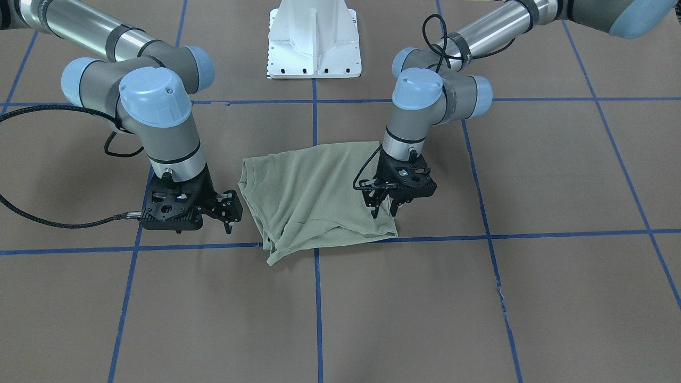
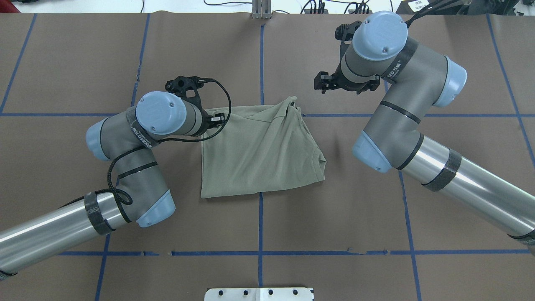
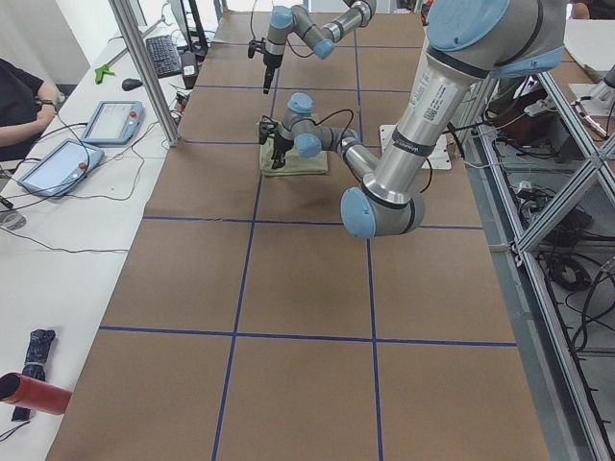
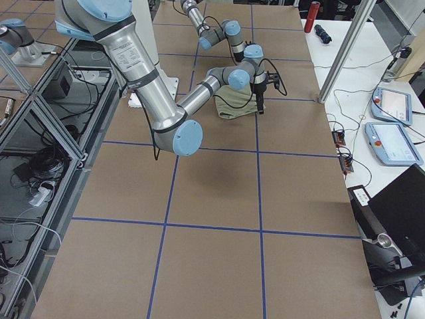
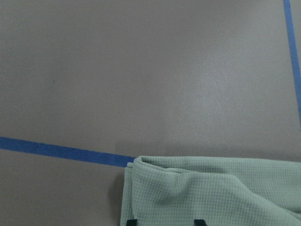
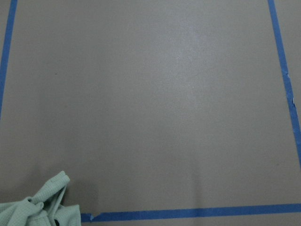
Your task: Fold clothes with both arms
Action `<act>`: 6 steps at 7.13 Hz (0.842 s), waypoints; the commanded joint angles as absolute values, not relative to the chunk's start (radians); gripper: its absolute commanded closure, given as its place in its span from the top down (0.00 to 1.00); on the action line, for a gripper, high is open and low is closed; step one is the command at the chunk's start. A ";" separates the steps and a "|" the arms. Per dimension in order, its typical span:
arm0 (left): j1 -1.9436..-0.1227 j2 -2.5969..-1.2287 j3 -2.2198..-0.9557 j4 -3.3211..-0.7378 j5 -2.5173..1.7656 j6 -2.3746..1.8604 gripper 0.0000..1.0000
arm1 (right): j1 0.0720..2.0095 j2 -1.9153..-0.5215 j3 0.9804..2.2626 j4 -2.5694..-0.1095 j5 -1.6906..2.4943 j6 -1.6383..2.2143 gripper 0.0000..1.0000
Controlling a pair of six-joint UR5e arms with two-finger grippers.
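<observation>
Exterior front-facing view gives us the clearest look: the sage-green shirt (image 1: pixel 314 197) lies folded into a rough rectangle at the middle of the brown bench (image 1: pixel 532 298). It straddles a crossing of the blue tape lines (image 1: pixel 318 319), with its round neck toward the robot's right and a bunched corner spilling over the line on the side away from the robot. The left pincer (image 1: pixel 384 213) points down at a slant over the shirt's far corner on the robot's left, jaws apart and clamping nothing. In the left wrist-mounted view we see its two fingertips (image 5: pixel 132 221) spread above the cloth's folded edge. The right pincer (image 1: pixel 229 219) hangs tilted just beside the neck side, over bare bench and apart from the cloth; its jaws are wide open. From overhead, the wrist of the left arm (image 2: pixel 161 113) covers a corner of the shirt and hides part of its pincer, and the wrist of the right arm (image 2: pixel 384 35) masks part of the other. A black braided cable (image 1: pixel 119 216) loops over the bench by the right arm, and the white pedestal base (image 1: pixel 314 42) stands behind the shirt. Beside the bench, the exterior left view shows a person (image 3: pixel 19 96), two tablets (image 3: pixel 110 122), a keyboard (image 3: pixel 163 56) and a red cylinder (image 3: pixel 34 394).
</observation>
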State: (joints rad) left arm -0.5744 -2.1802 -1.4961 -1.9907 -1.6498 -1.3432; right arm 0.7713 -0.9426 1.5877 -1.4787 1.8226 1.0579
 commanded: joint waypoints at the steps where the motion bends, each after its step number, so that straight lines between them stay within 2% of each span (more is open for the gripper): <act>1: -0.555 -2.181 -1.496 -1.990 -1.649 -1.345 0.50 | 0.772 -0.945 1.588 -1.479 1.822 1.057 1.00; 2: -0.549 -2.181 -1.496 -1.990 -1.649 -1.348 0.50 | 0.772 -0.945 1.588 -1.479 1.822 1.057 1.00; 3: -0.548 -2.180 -1.494 -1.990 -1.646 -1.350 0.43 | 0.772 -0.943 1.588 -1.479 1.822 1.057 1.00; 5: -0.543 -2.174 -1.485 -1.990 -1.640 -1.350 0.07 | 0.770 -0.943 1.588 -1.479 1.822 1.058 1.00; 6: -0.537 -2.163 -1.486 -1.990 -1.638 -1.347 0.00 | 0.772 -0.942 1.588 -1.479 1.822 1.057 1.00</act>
